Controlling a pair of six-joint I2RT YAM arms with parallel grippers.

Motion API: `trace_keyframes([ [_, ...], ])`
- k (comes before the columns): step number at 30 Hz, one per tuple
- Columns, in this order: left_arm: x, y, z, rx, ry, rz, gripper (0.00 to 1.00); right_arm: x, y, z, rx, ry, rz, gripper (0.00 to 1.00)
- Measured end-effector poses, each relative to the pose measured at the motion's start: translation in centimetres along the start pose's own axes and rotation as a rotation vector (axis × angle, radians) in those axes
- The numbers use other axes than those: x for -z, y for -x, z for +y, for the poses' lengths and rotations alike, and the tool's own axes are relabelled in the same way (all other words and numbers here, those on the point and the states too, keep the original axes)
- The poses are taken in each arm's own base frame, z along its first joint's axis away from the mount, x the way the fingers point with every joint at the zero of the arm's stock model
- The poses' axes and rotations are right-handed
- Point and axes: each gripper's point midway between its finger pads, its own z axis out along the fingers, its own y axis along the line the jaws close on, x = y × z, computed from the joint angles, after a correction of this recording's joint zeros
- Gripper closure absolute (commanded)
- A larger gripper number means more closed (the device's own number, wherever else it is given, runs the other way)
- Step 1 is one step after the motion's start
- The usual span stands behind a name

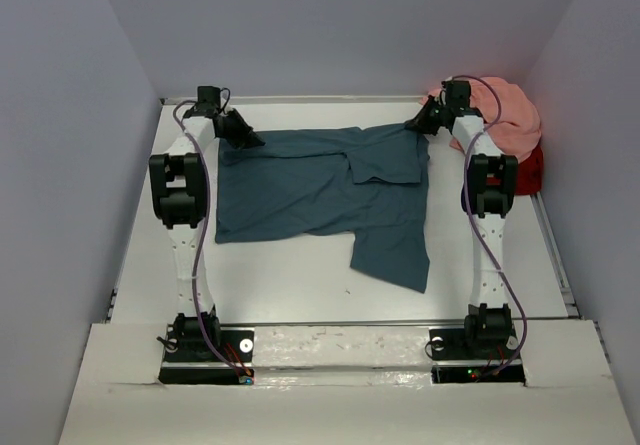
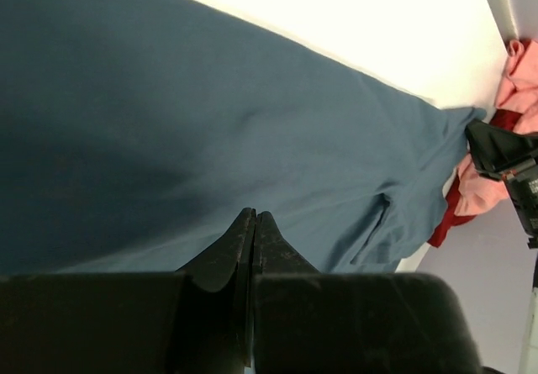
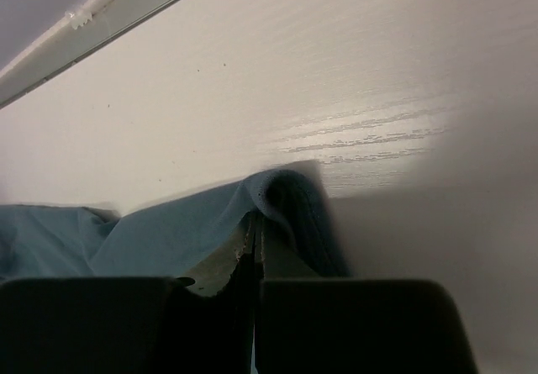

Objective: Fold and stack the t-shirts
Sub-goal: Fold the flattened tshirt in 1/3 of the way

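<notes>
The right jaws pinch one far corner of the spread teal shirt (image 1: 300, 185).

A white table (image 1: 300, 290) fills the floor of a small booth. Plain pale grey walls close it in: a far wall (image 1: 340, 25), a left wall (image 1: 60, 165) and a right wall (image 1: 610, 115). A thin metal rail (image 1: 330, 98) runs along the table's far edge, and another rail (image 1: 556, 255) runs along its right edge. At the near edge lies a white panel (image 1: 340, 400). The light is even and soft; the right wrist view shows a bright glare (image 3: 361, 134) on the table's faint wood grain.
</notes>
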Motion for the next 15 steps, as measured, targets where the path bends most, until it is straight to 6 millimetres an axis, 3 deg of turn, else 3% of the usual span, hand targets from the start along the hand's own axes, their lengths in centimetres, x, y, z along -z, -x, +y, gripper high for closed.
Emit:
trace_keyframes([
  [6, 1.6, 1.0, 1.8, 0.022, 0.068, -0.027, 0.92, -0.3, 0.5, -0.1, 0.004, 0.005, -0.013, 1.0],
  [15, 5.9, 3.0, 1.4, 0.0, 0.091, -0.101, 0.92, -0.3, 1.2, -0.5, 0.002, 0.005, -0.028, 1.0],
])
